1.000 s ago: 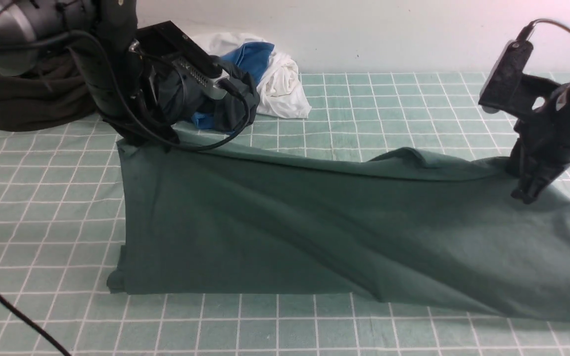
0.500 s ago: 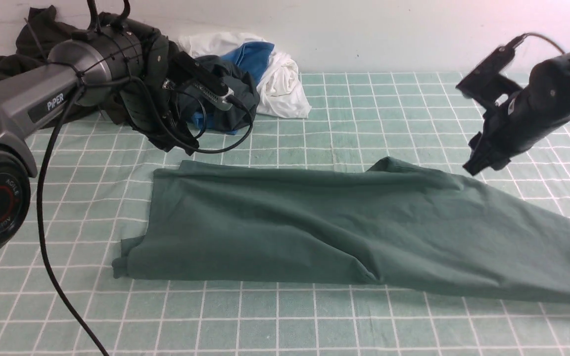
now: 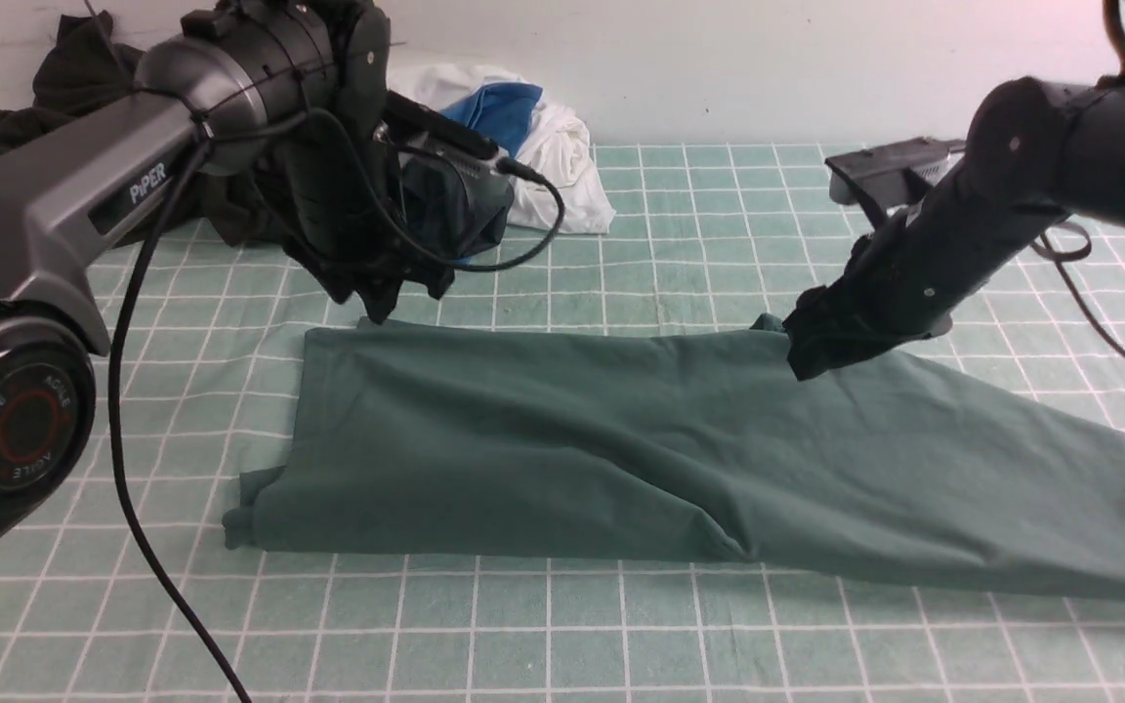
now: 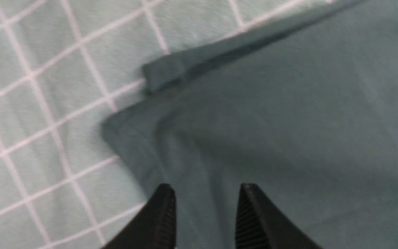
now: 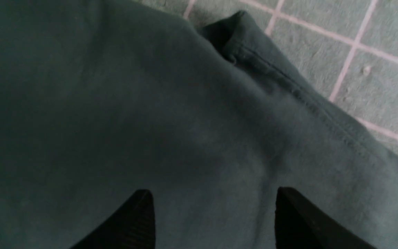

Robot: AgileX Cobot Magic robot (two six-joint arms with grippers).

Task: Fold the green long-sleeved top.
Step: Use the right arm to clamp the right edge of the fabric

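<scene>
The green long-sleeved top [image 3: 543, 449] lies flat, seemingly doubled.

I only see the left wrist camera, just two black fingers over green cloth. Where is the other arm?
Observer: The right gripper hangs at the far edge of the green long-sleeved top, a bit right of its middle.
Child: Is it grabbing it?
Observer: No. Its fingers stand wide apart, with nothing pinched between them.
Child: What else is there?
Observer: A pile of white and blue cloths lies farther back.
</scene>
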